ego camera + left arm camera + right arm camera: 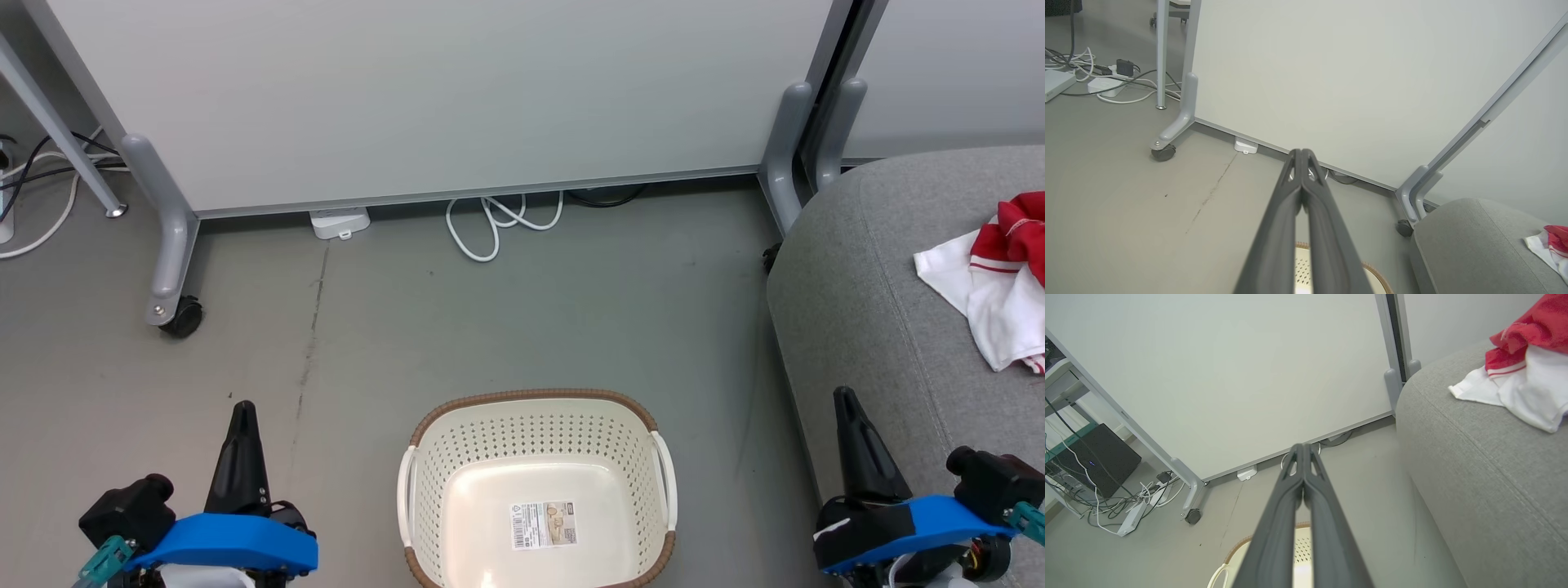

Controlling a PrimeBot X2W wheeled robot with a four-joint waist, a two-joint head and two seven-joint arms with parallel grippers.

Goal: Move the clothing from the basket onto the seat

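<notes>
1. Two grippers sit low in the head view, the left gripper [243,412] at the lower left and the right gripper [845,402] at the lower right. Each has its fingers pressed together on nothing.
2. The basket [535,395] stands on the grey floor [571,310] at bottom centre, with a label [544,524] on its bare bottom.
3. The clothing [1000,278] lies crumpled on the seat [865,310] at the right edge, well apart from the basket.
4. A pale partition [457,90] on grey legs spans the top of the frame, with a caster [181,317] at its left leg.
5. A white cable [498,224] loops on the floor below it.
</notes>
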